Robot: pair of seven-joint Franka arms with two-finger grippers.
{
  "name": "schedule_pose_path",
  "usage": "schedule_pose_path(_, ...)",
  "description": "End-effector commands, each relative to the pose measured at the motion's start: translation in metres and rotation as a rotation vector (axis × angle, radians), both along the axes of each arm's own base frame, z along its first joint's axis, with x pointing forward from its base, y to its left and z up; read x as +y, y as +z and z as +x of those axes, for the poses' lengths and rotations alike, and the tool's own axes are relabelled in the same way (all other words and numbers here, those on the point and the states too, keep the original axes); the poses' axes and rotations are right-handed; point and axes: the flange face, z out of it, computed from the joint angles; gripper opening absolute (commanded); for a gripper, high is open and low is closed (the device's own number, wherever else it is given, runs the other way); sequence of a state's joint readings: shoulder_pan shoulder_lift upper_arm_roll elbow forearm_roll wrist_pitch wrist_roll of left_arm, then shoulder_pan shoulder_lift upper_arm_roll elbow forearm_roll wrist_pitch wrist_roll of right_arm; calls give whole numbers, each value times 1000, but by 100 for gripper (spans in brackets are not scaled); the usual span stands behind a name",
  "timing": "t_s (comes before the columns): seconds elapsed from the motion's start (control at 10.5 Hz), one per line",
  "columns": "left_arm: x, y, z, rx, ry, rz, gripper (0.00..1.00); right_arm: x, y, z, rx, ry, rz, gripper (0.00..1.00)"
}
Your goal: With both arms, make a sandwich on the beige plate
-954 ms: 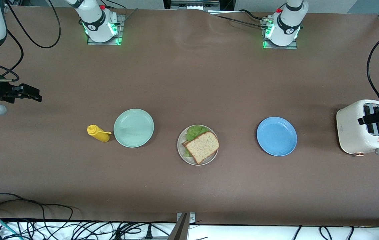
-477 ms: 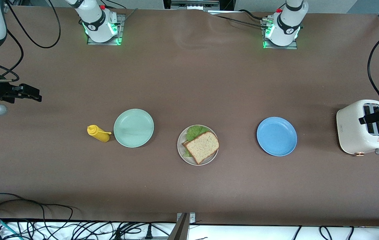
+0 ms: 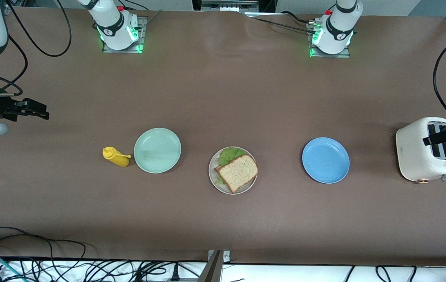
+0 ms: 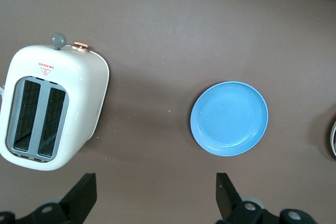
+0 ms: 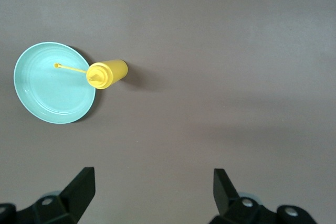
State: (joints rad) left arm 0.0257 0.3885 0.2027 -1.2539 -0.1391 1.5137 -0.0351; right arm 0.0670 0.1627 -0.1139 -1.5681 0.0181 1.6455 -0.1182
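Front view: beige plate [image 3: 212, 178] sits mid-table w/ the sandwich [image 3: 238, 172] on it, top bread slice tilted, green lettuce [image 3: 229, 154] poking out at abt 11 o'clock of the slice and a bit at 8 o'clock. Mint-green plate [image 3: 157, 150] lies toward the right arm's end of the table, abt level w/ the beige plate but slightly farther from the front cam; yellow squeeze bottle [image 3: 115, 156] stands upright just beside it, further toward that end. Blue plate [image 3: 325, 159] is toward the left arm's end, apart from the beige plate, nothing on it. White toaster [image 3: 417, 152] stands near that end's edge, two slots up, knob and lever facing the front cam. Right gripper [image 3: 35, 109] hangs over bare table near the right arm's end, well apart from the bottle; right wrist view shows fingers [image 5: 79, 188] spread wide, nothing between, bottle and mint plate below. Left gripper [image 3: 440, 137] is over the toaster's slots; left wrist view shows fingers [image 4: 83, 196] spread wide, holding nothing, toaster and blue plate in sight. Table [image 3: 223, 98] is brown.
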Motion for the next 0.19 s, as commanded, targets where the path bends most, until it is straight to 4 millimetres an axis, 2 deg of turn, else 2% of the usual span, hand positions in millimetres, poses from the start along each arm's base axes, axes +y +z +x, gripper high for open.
schedule_pose_path(0.0, -1, 3, -7, 5, -22, 6, 100, -2, 2, -1, 3, 3, 18, 100)
schedule_pose_path(0.1, -1, 2, -7, 6, -22, 6, 100, -2, 2, -1, 4, 3, 18, 100)
